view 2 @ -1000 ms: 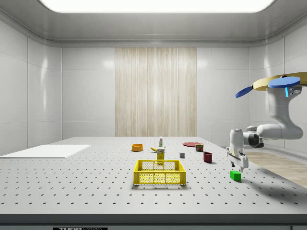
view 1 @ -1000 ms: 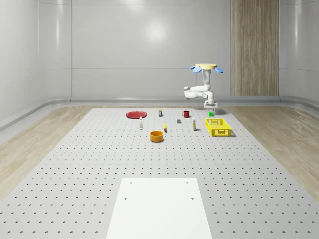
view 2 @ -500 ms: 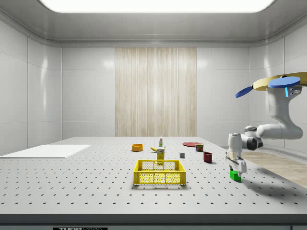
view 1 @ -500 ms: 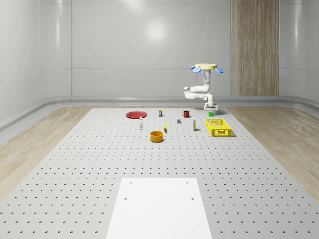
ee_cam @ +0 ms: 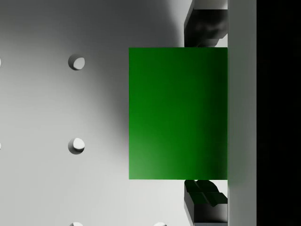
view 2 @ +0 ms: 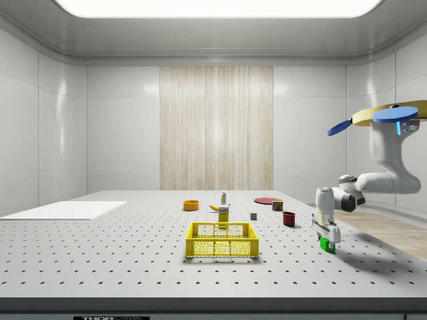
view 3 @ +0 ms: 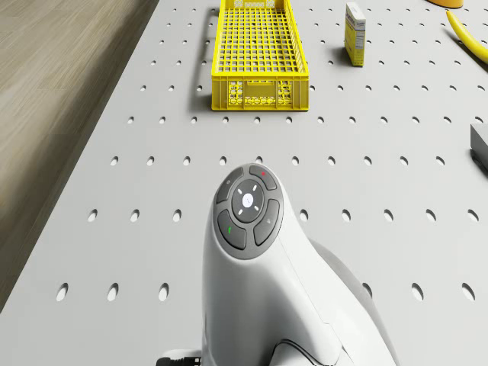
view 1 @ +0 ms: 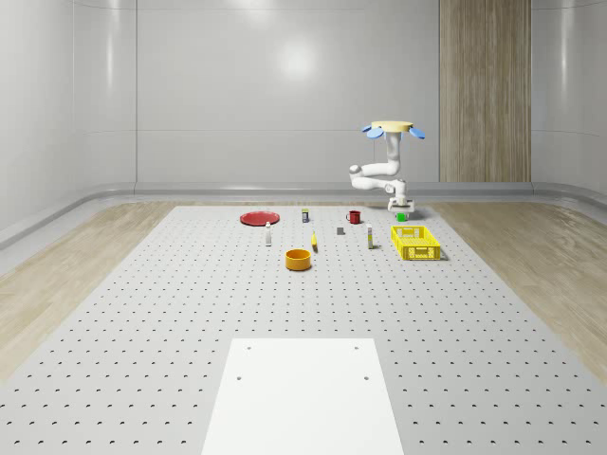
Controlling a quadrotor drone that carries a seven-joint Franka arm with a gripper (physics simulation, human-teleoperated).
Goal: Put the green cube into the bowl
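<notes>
The green cube (view 1: 401, 217) (view 2: 327, 245) (ee_cam: 178, 113) lies on the perforated table past the far end of the yellow basket. My gripper (view 1: 401, 208) (view 2: 325, 237) (ee_cam: 205, 113) points down over it, open. One dark finger (ee_cam: 205, 23) stands at each of two opposite sides of the cube. The drone (view 1: 391, 127) (view 2: 390, 116) hovers above this far right part of the table, with the arm bent down from it. The orange bowl (view 1: 299, 259) (view 2: 191, 205) stands nearer the table's middle, well away from the cube.
A yellow basket (view 1: 415, 242) (view 2: 222, 241) (view 3: 260, 53) lies near the cube. Around it are a red mug (view 1: 353, 217), a red plate (view 1: 258, 218), a banana (view 3: 465, 30), a small box (view 3: 354, 34) and a grey block (view 3: 480, 145). The table's edge and the wood floor lie close by.
The gripper has come down from above the green cube until its fingers are around it. The drone has held its place and the cube has not moved.
</notes>
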